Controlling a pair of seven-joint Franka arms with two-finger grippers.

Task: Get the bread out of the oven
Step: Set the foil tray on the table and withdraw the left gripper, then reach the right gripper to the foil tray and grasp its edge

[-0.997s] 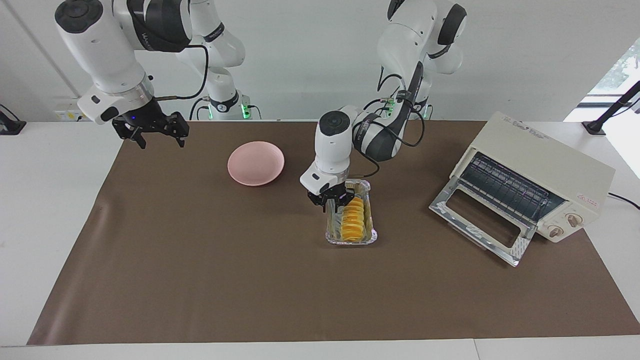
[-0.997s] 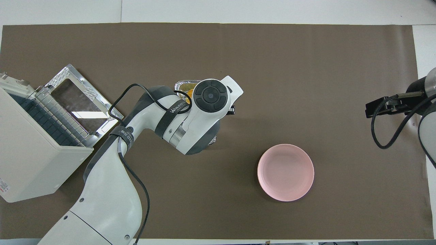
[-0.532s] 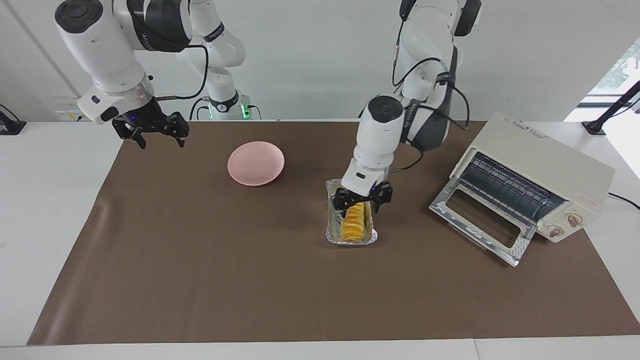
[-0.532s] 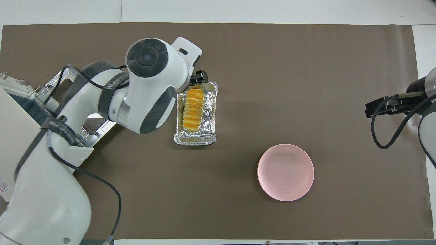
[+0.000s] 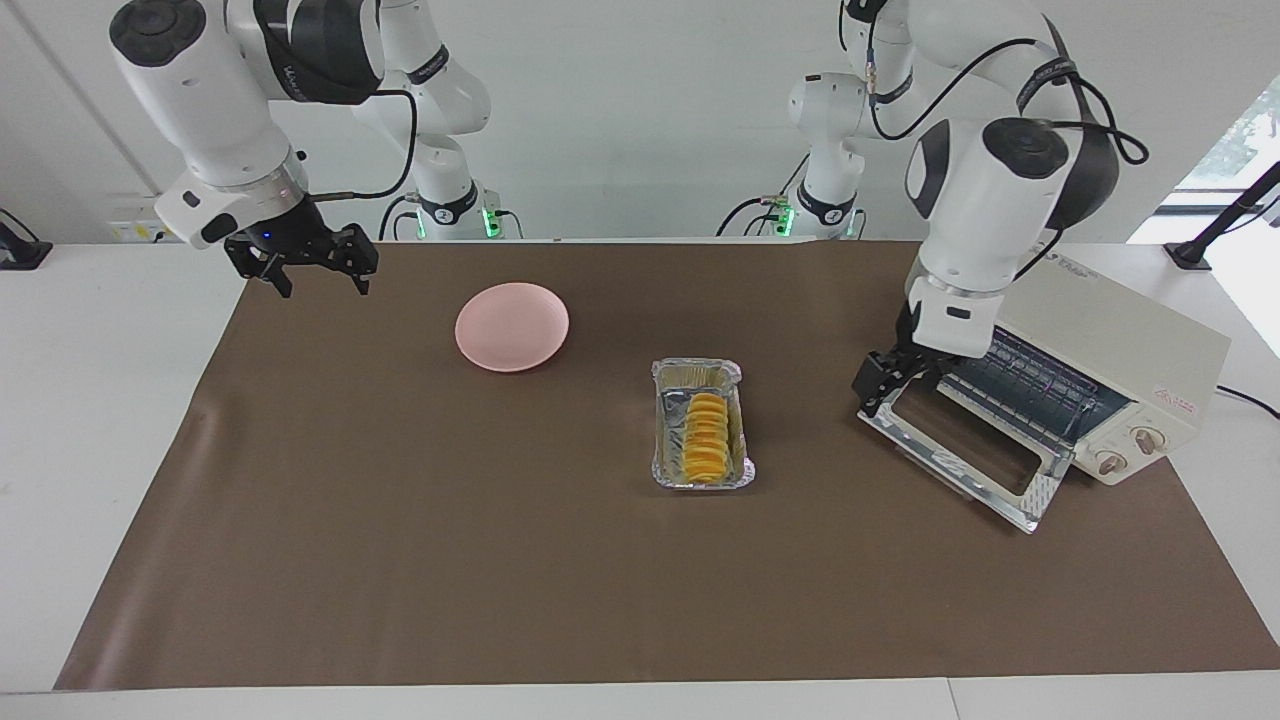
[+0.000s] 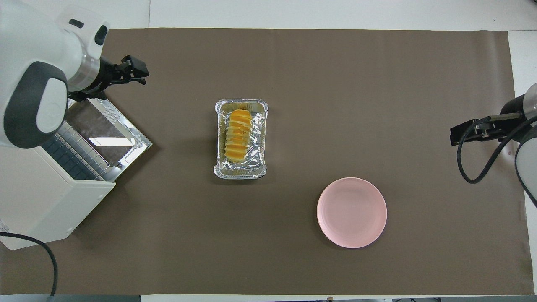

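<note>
left claw (image 5: 885, 385): open, empty; up in the air over the corner of the oven door (image 5: 960, 440), at the left arm's end of the tabletop (image 5: 400, 560)
change: a second ago this claw was down on the foil tray (image 5: 702, 425) with its fingers half shut; since then it has let go, opened wide and swung off to the oven (image 5: 1075, 355)
right claw (image 5: 300, 258): open, empty; hangs over the tabletop at the right arm's end, waiting, same spot as before
bread (image 5: 706, 437): lies in the foil tray, lengthwise; nothing touches it
foil tray: flat on the tabletop around mid-length, well apart from the oven, no shift after release
oven: door dropped open, wire rack bare
pink plate (image 5: 512, 326): empty, nearer the robots than the tray, toward the right arm's end
task read: bread looks already out of the oven and set down; release done. Left claw beside the door suggests closing it may come next, only a guess
</note>
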